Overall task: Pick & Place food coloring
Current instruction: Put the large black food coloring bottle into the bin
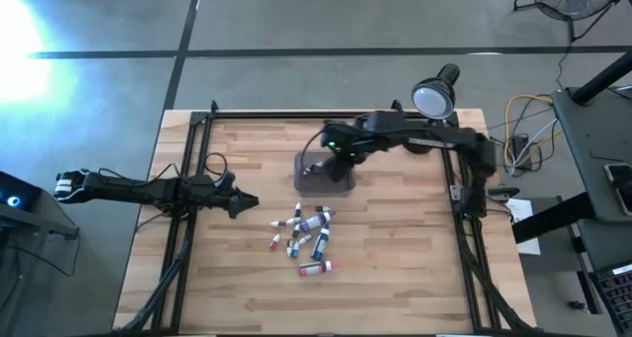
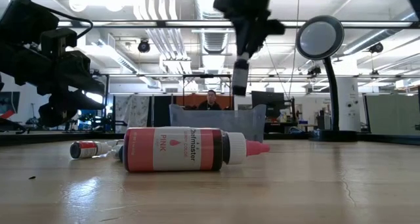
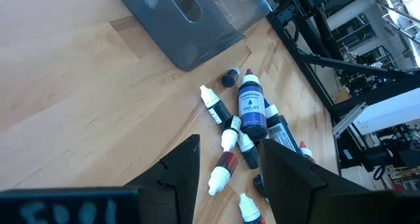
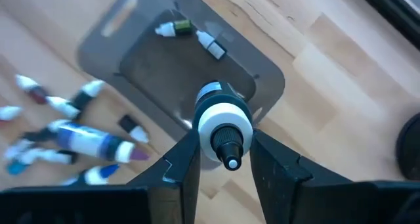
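From overhead I have the right gripper [image 1: 334,161] out over the grey tray [image 1: 324,175] at the middle of the table [image 1: 395,268], while the left gripper [image 1: 240,203] waits near the left edge beside the scattered food coloring bottles [image 1: 308,233]. At table level, a pink bottle [image 2: 190,149] lies on its side up front (label facing me). My left wrist camera shows its fingers [image 3: 180,178] parted, holding nothing, bottles beyond. The right wrist camera shows the fingers clamped on a white-capped bottle [image 4: 222,124] above the tray, where two bottles [image 4: 193,37] already lie.
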